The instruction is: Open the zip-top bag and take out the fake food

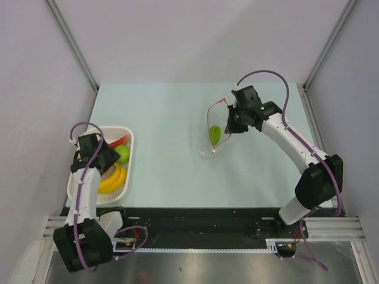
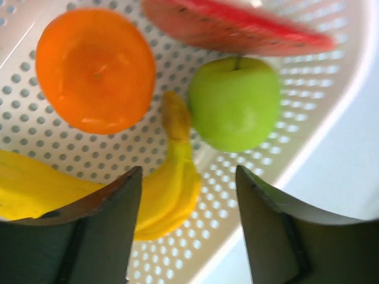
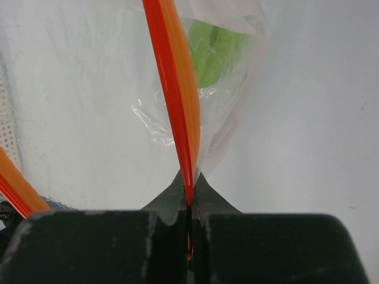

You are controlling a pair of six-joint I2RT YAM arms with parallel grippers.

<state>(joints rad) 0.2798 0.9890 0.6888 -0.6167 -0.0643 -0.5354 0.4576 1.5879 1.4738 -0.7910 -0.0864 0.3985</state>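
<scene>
– since the right claw [image 3: 189, 198] is pinched flat on the red zip strip [image 3: 174, 89], with no gap showing between its jaws, which way does the zip-top bag [image 3: 234, 109] run from there?
– away from the fingertips and, seen from above, off to that claw's left, toward the middle of the surface [image 1: 172, 118]. the strip loops open at the far side and the clear body trails toward the near edge.
– and the fake food inside it?
– one flat green piece [image 1: 215, 134], just beside the right claw, low in the bag. its long axis runs roughly far-to-near, in line with the bag, so i judge a reach has to enter through the mouth along that line.
– which arm is nearer?
– the right, plainly, but it is busy holding the mouth. the left claw [image 2: 188, 177] stands spread wide, holding nothing, over the white basket [image 2: 331, 118] at the left edge, well apart from the bag.
– what lies under it?
– an orange [image 2: 95, 68], a green apple [image 2: 235, 103], a banana [image 2: 174, 195] and a red slice [image 2: 237, 26], all in the basket. so the free claw would have to cross rightward to reach the bag.
</scene>
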